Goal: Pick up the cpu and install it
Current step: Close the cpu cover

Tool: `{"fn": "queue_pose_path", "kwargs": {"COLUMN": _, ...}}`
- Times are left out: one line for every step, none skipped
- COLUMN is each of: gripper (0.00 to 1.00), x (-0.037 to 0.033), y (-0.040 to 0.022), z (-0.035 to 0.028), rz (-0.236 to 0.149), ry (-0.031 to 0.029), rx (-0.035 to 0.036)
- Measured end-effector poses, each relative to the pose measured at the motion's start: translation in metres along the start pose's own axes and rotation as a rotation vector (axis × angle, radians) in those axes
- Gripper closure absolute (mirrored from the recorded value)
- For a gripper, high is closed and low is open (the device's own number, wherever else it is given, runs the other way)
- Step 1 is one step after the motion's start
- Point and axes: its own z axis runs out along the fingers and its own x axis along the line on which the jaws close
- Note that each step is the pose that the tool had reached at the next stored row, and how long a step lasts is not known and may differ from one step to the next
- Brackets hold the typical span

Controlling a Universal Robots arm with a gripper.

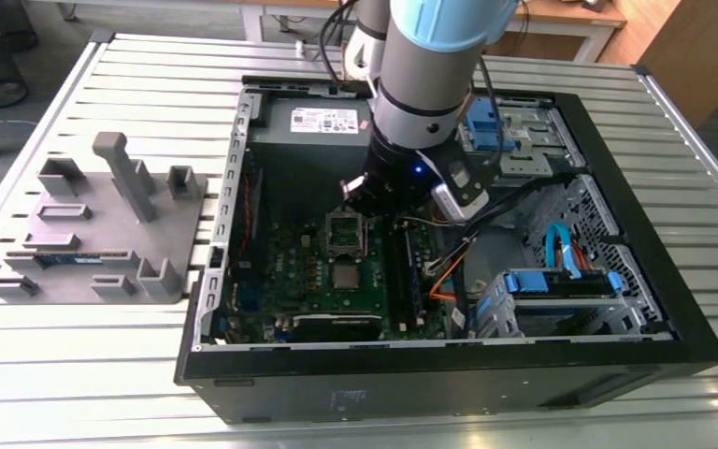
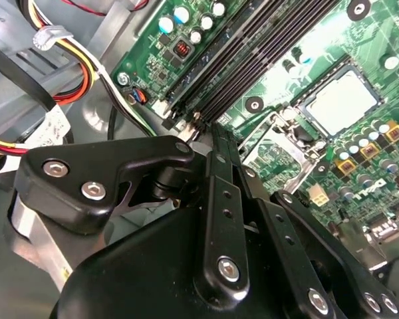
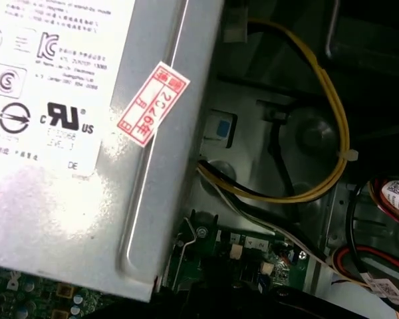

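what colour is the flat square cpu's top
The cpu is shiny silver-grey, best in second wrist view.

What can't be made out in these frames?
1. Exterior view: the cpu is too small to tell if it is seated; the arm hides part of the board.
2. Second wrist view: the gripper covers part of the socket frame.
3. First wrist view: the power supply label is cut off by the edge.

White label (image 3: 46,86) with printed marks on grey metal box (image 3: 163,193); red-bordered sticker (image 3: 153,103) with digits at box edge.
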Motion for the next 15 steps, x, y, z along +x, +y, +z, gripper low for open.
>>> {"fn": "queue_pose_path", "kwargs": {"gripper": 0.89, "x": 0.0006, "y": 0.0003, "z": 0.0011, "rz": 0.0, "ry": -0.0025, "rx": 0.0002}}
{"fn": "queue_pose_path", "kwargs": {"gripper": 0.89, "x": 0.0013, "y": 0.0006, "z": 0.0022, "rz": -0.001, "ry": -0.005, "rx": 0.0002}}
{"fn": "queue_pose_path", "kwargs": {"gripper": 0.89, "x": 0.0018, "y": 0.0008, "z": 0.003, "rz": -0.001, "ry": -0.0075, "rx": -0.0001}}
{"fn": "queue_pose_path", "kwargs": {"gripper": 0.89, "x": 0.0021, "y": 0.0009, "z": 0.0036, "rz": -0.002, "ry": -0.0098, "rx": -0.0003}}
{"fn": "queue_pose_path", "kwargs": {"gripper": 0.89, "x": 0.0025, "y": 0.0009, "z": 0.0039, "rz": -0.003, "ry": -0.0125, "rx": -0.0009}}
{"fn": "queue_pose_path", "kwargs": {"gripper": 0.89, "x": 0.0027, "y": 0.001, "z": 0.0041, "rz": -0.004, "ry": -0.0154, "rx": -0.0028}}
{"fn": "queue_pose_path", "kwargs": {"gripper": 0.89, "x": 0.0027, "y": 0.001, "z": 0.0041, "rz": -0.006, "ry": -0.0172, "rx": -0.0041}}
{"fn": "queue_pose_path", "kwargs": {"gripper": 0.89, "x": 0.0026, "y": 0.0011, "z": 0.0043, "rz": -0.008, "ry": -0.0183, "rx": -0.0045}}
{"fn": "queue_pose_path", "kwargs": {"gripper": 0.89, "x": 0.0026, "y": 0.0011, "z": 0.0044, "rz": -0.012, "ry": -0.019, "rx": -0.0048}}
{"fn": "queue_pose_path", "kwargs": {"gripper": 0.89, "x": 0.0027, "y": 0.001, "z": 0.0045, "rz": -0.019, "ry": -0.0196, "rx": -0.0053}}
{"fn": "queue_pose_path", "kwargs": {"gripper": 0.89, "x": 0.0027, "y": 0.001, "z": 0.0046, "rz": -0.026, "ry": -0.0198, "rx": -0.0055}}
{"fn": "queue_pose_path", "kwargs": {"gripper": 0.89, "x": 0.0031, "y": 0.0011, "z": 0.0046, "rz": -0.03, "ry": -0.0201, "rx": -0.0054}}
{"fn": "queue_pose_path", "kwargs": {"gripper": 0.89, "x": 0.004, "y": 0.0013, "z": 0.0046, "rz": -0.031, "ry": -0.021, "rx": -0.0053}}
{"fn": "queue_pose_path", "kwargs": {"gripper": 0.89, "x": 0.005, "y": 0.0015, "z": 0.0047, "rz": -0.032, "ry": -0.0221, "rx": -0.0051}}
{"fn": "queue_pose_path", "kwargs": {"gripper": 0.89, "x": 0.0057, "y": 0.0016, "z": 0.0047, "rz": -0.033, "ry": -0.0231, "rx": -0.0049}}
